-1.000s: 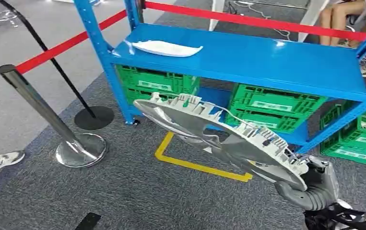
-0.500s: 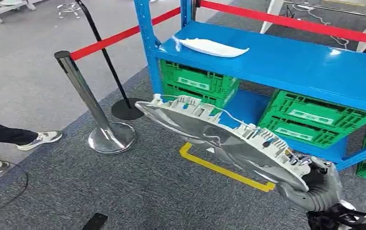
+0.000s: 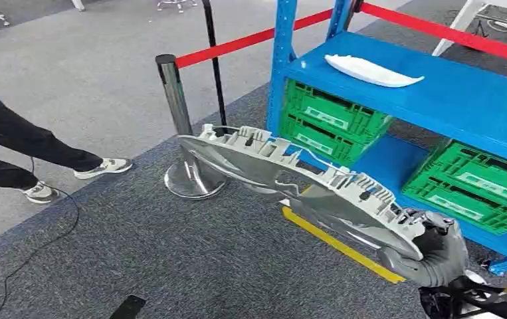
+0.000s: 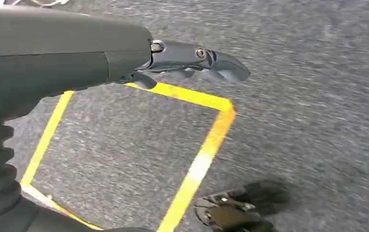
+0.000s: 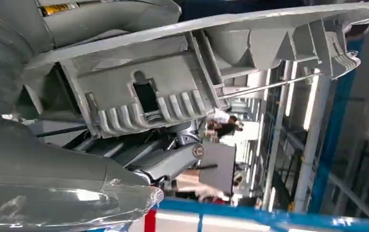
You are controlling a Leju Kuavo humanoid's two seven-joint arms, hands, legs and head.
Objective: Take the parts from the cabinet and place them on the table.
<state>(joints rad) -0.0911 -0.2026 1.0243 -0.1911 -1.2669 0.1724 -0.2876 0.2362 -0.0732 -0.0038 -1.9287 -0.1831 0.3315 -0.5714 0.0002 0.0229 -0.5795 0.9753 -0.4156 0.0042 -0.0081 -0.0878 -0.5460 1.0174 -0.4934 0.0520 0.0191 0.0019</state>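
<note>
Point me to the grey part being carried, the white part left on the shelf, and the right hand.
grey part [image 3: 284, 174]: head view, middle of its ribbed body.
white part [image 3: 373, 70]: head view, centre of its top face.
right hand [image 3: 433, 256]: head view, grey cover gripping the part's end.

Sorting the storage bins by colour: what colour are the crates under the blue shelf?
Green crates, with pale labels on their sides; clearest in the head view.

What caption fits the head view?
Right hand carries a long grey part past the blue cabinet.
</note>
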